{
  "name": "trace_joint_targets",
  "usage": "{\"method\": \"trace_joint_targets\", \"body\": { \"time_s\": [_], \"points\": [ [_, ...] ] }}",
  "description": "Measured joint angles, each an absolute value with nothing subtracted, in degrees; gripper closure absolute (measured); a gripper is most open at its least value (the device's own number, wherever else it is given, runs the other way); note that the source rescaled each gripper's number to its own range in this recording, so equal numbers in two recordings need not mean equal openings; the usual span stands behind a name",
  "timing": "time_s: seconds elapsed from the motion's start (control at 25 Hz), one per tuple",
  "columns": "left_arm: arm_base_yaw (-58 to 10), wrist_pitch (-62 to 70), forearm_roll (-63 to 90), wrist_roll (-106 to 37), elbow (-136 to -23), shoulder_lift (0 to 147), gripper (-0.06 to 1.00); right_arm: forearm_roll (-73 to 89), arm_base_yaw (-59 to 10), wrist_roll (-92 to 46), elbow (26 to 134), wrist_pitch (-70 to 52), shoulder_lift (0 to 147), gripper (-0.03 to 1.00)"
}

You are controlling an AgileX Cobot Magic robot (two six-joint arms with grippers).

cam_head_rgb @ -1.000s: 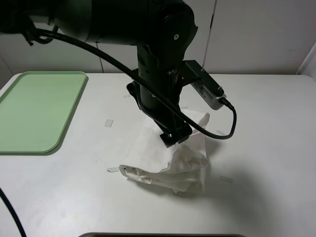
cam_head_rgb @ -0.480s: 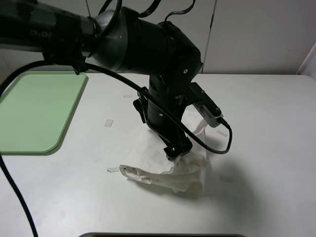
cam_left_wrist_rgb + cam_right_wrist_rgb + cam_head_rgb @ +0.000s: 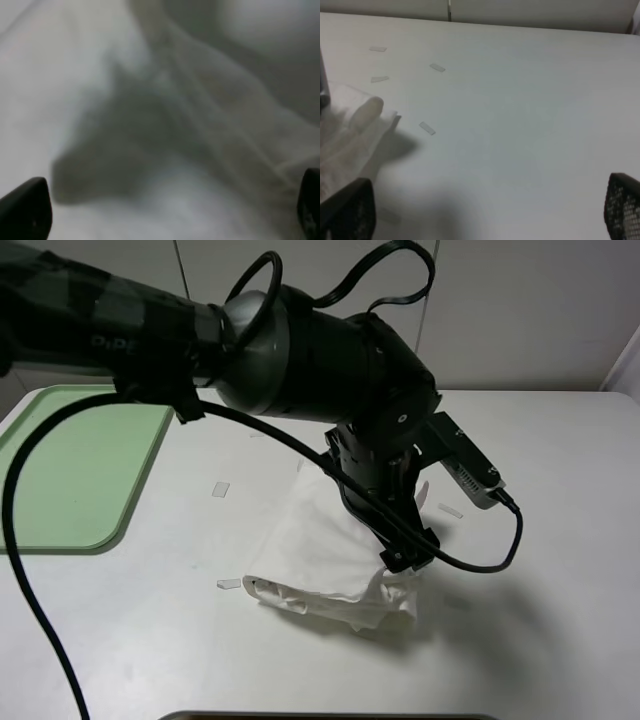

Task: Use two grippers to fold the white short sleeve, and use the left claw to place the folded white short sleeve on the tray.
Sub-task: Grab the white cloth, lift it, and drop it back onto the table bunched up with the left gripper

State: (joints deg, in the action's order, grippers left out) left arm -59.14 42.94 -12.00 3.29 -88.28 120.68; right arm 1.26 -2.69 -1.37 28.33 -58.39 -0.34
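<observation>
The white short sleeve [image 3: 315, 545] lies crumpled in a heap at the middle of the table, bunched along its near edge. My left gripper [image 3: 407, 557] reaches across the middle and hangs low over the heap's right end. In the left wrist view its fingers [image 3: 26, 211] stand wide apart, open, with blurred white cloth [image 3: 165, 125] close beneath them. The right gripper [image 3: 485, 217] is open over bare table, and the short sleeve's edge [image 3: 350, 130] shows off to one side of it. The pale green tray [image 3: 70, 465] sits at the far left.
Small pale tape strips lie on the table: two [image 3: 221, 489] left of the shirt, one [image 3: 450, 510] to its right, and several more [image 3: 427, 128] in the right wrist view. The left arm's black cable [image 3: 30, 580] loops over the table's left side.
The left arm has swung right and down, carrying its gripper from over the middle of the heap to the right end. The shirt's right side looks flatter.
</observation>
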Motion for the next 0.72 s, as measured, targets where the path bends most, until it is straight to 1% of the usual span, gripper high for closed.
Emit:
{"method": "trace_joint_targets", "body": {
  "time_s": [0.24,0.72],
  "points": [
    [-61.66,40.44,-10.21,3.29,-88.16,121.98,-0.04,1.26,-2.69,-1.37,28.33,-58.39,-0.34,-0.03],
    [-62.09,33.03,-7.92,3.29,-82.27,121.98,-0.04,1.26,-2.69,-1.37,28.33,-58.39,-0.34,-0.03]
  ]
}}
